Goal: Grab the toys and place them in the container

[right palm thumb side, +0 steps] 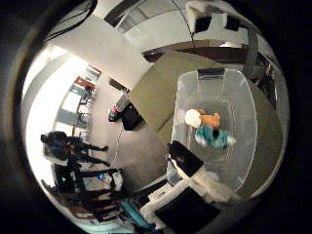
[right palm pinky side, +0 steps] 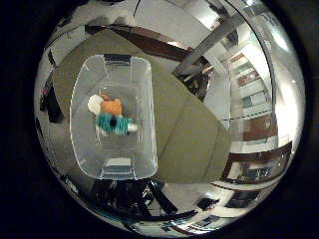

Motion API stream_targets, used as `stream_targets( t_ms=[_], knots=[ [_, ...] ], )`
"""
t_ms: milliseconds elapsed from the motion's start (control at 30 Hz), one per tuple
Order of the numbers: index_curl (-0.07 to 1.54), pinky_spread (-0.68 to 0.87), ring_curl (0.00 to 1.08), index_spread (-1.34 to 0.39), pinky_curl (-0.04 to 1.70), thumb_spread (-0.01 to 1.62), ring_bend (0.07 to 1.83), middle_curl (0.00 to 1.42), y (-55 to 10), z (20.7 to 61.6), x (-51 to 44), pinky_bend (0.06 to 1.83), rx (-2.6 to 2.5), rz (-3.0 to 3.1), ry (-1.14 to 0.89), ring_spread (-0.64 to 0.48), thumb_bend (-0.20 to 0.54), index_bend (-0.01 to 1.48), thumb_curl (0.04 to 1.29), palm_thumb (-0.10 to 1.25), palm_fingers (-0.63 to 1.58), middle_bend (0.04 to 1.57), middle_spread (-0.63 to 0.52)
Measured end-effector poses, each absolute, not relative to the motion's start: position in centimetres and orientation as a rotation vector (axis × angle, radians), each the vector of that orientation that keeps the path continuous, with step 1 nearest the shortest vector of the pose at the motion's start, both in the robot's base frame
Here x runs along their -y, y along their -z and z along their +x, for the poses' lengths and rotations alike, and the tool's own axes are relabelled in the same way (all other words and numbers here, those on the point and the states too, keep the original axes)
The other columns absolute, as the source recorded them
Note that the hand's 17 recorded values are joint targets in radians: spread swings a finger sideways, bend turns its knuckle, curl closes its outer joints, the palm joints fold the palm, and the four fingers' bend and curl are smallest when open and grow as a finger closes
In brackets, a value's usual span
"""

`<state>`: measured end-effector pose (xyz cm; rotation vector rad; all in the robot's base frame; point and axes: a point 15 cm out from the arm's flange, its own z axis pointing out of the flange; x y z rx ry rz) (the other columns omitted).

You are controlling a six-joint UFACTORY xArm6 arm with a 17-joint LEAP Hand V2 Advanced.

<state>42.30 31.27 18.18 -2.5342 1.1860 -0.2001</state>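
A clear plastic container point(right palm pinky side: 142, 90) stands on an olive-green table point(right palm pinky side: 189, 129), well below my hand. Inside it lie an orange toy point(right palm pinky side: 112, 106), a teal toy point(right palm pinky side: 116, 125) and a small white toy point(right palm pinky side: 95, 103), close together near the middle. The thumb side palm view shows the same container point(right palm thumb side: 244, 97) with the orange toy point(right palm thumb side: 209, 121) and the teal toy point(right palm thumb side: 216, 138) in it. My hand point(right palm thumb side: 185, 180) reaches in at that view's edge, over the container's near end. Its white and black fingers point(right palm thumb side: 181, 156) look relaxed and hold nothing.
The table's bare top point(right palm thumb side: 161, 93) runs beside the container to its edges. A dark object point(right palm thumb side: 128, 116) sits on the floor by the table. Room furniture and windows lie around at a distance.
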Motion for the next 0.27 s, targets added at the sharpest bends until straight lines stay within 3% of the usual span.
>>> stream_targets(
  t_ms=[267],
  knots=[
    [0.39, 0.48, 0.28, -0.41, 0.28, 1.09, 0.47, 0.35, -17.86, 42.7, -30.48, 0.76, -1.205, -2.535, 0.2, 0.18, -0.023, 0.24, 0.36, 0.61, 0.16, 0.28, 0.01]
  ],
)
